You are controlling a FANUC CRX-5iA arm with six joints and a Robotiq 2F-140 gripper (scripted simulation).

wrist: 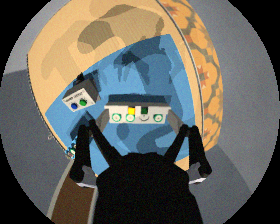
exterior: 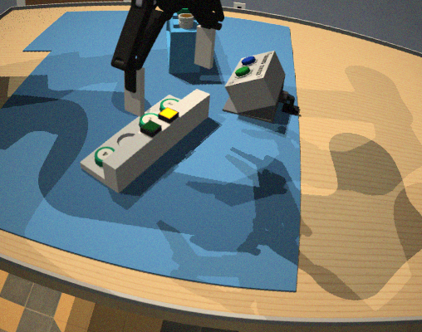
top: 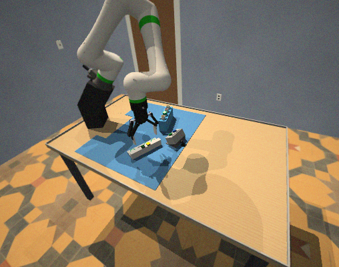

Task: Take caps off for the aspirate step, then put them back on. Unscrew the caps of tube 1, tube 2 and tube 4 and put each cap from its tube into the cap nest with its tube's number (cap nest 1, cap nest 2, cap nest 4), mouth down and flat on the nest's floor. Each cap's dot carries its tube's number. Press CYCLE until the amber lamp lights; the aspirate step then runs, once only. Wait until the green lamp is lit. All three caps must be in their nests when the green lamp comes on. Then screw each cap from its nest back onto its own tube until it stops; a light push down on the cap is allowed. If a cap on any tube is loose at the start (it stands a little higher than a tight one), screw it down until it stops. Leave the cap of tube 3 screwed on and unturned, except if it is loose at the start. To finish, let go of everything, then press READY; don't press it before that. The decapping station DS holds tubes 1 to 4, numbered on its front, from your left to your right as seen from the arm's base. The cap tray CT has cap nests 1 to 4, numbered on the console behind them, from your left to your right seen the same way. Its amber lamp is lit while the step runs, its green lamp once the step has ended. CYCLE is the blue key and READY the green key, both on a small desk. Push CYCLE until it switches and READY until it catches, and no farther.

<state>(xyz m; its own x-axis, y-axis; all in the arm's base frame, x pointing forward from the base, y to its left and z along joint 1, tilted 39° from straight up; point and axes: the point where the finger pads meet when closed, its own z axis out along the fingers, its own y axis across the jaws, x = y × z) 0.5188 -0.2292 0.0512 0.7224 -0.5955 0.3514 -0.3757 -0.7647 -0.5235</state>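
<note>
My gripper (top: 145, 135) (exterior: 169, 74) is open wide and empty. It hangs over the blue mat between the grey cap tray (top: 138, 152) (exterior: 130, 165) (wrist: 139, 103) and the blue decapping station (top: 166, 121) (exterior: 180, 47). Three nests hold green caps, one at the near end (exterior: 104, 155) and two at the far end (exterior: 148, 119) (exterior: 170, 102); one nest (exterior: 124, 139) is empty. The amber lamp (exterior: 169, 114) (wrist: 130, 107) is lit, and the green lamp (exterior: 150, 128) is dark. An open tube (exterior: 186, 19) shows on the station. The small desk (top: 175, 136) (exterior: 259, 86) (wrist: 79, 100) carries the blue key (exterior: 247, 60) and the green key (exterior: 242, 71).
All stand on a blue mat (top: 101, 148) (exterior: 114, 234) on a wooden table (top: 245, 168) (exterior: 363, 246). The arm's black base (top: 93, 106) stands at the table's far left corner.
</note>
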